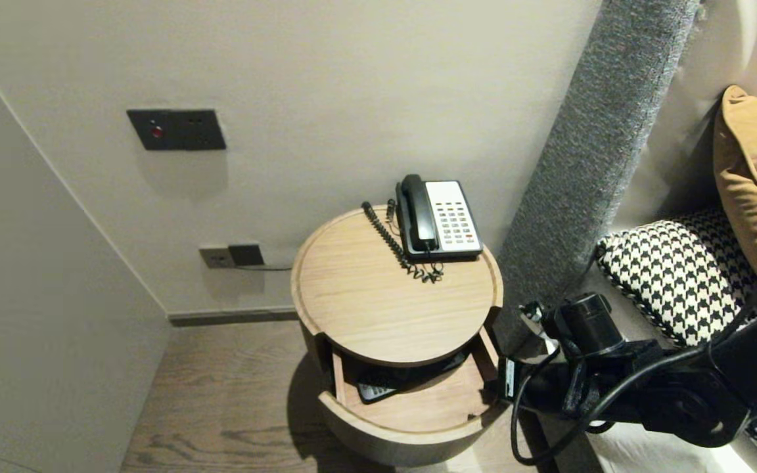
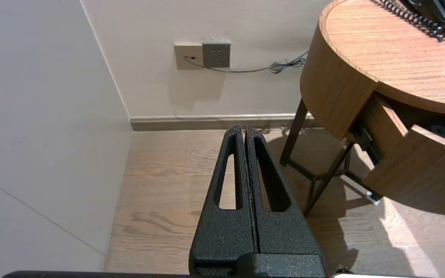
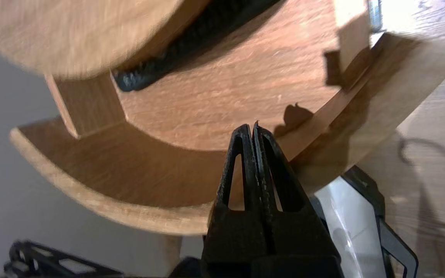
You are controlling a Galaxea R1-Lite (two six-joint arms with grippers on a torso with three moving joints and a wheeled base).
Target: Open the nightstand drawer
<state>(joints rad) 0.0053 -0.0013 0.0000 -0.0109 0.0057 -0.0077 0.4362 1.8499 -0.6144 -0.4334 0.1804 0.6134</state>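
A round wooden bedside table (image 1: 378,295) carries a black and white telephone (image 1: 441,220) with its coiled cord (image 1: 391,243). Under the top, the curved drawer (image 1: 391,430) stands pulled out, and a dark flat object (image 1: 378,391) lies inside, half under the tabletop. My right arm reaches in from the drawer's right side. My right gripper (image 3: 252,129) is shut and holds nothing; its tips sit just over the inside of the drawer's curved front wall (image 3: 129,173). My left gripper (image 2: 243,129) is shut and empty, hanging above the floor to the left of the table.
A grey padded headboard (image 1: 589,164) stands right of the table, with a houndstooth pillow (image 1: 681,276) and a tan cushion (image 1: 756,171) behind my right arm. A side wall (image 1: 37,295) closes the left. A wall socket (image 1: 230,255) sits low; dark table legs (image 2: 323,181) stand on the wooden floor (image 1: 221,407).
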